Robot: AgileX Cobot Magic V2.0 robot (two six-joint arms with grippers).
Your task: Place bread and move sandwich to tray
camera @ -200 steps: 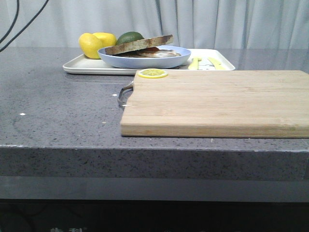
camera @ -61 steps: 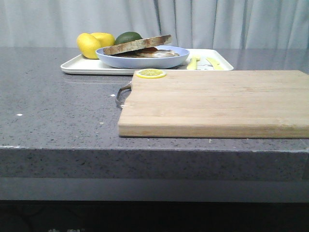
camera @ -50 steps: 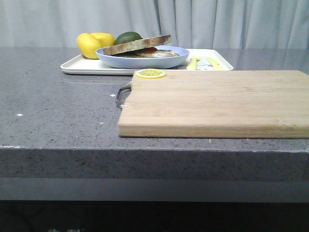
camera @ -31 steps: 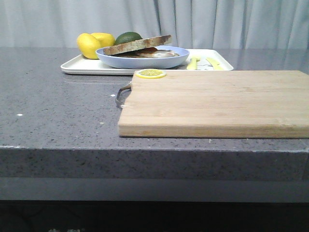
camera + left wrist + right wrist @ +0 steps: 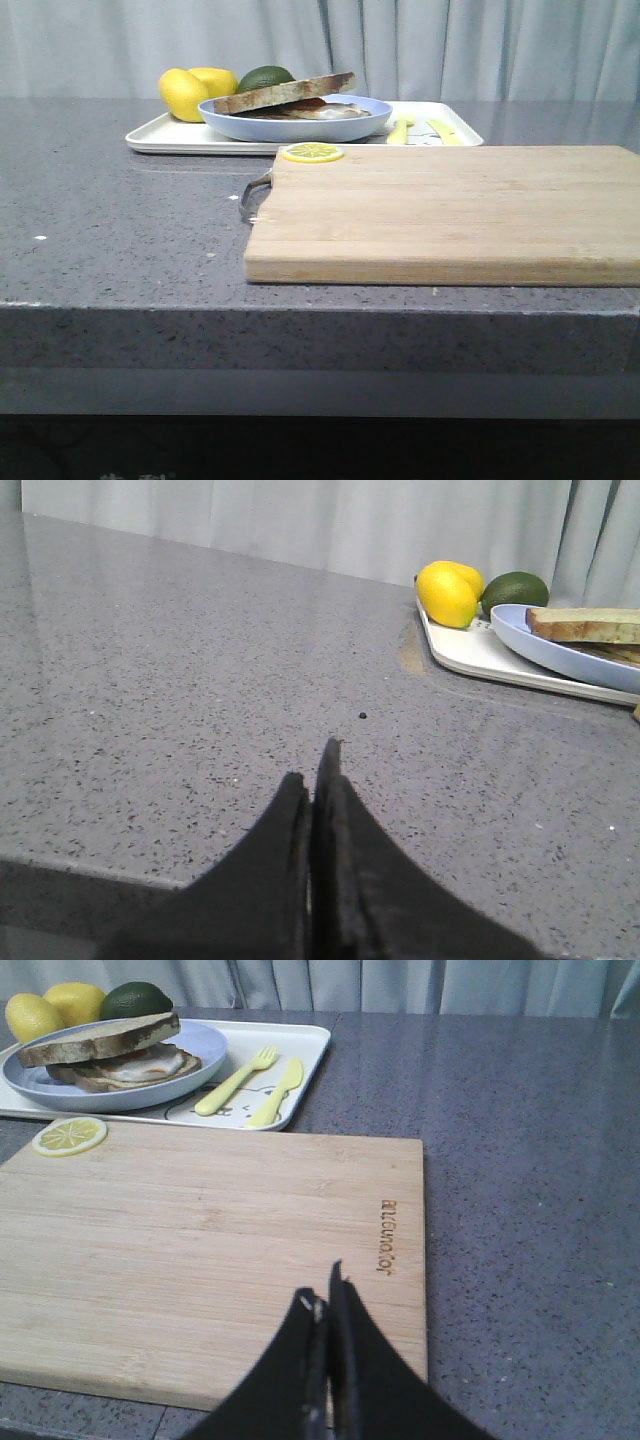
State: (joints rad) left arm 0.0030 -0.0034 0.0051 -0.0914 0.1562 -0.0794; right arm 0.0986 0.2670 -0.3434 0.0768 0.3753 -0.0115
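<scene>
With both arms low at the near tabletop (image 5: 120, 240) edge, nothing gripped: left end effector (image 5: 318, 780) clenched, empty, over bare tabletop; right end effector (image 5: 328, 1310) clenched, empty, over near part of the board (image 5: 210, 1250). Beyond, lemon slice (image 5: 313, 152) on board's far left corner. Farther back, tray (image 5: 160, 135) w/ plate (image 5: 300, 125) already on it, sandwich (image 5: 105, 1052) in plate, top bread (image 5: 285, 92) lying tilted over the egg layer. Yellow fork (image 5: 235, 1078) and knife (image 5: 278, 1090) beside plate on tray; two lemons (image 5: 195, 90) and an avocado (image 5: 268, 76) at tray's far left.

Judging by layout, both parts done; step in hand looks like retreat/park. To do it well: keep both arms low and back, away from tray, no brushing board or lemon slice. If top slice needs squaring, approach from above w/ right arm, open wide, nudge gently so plate doesn't slide.
</scene>
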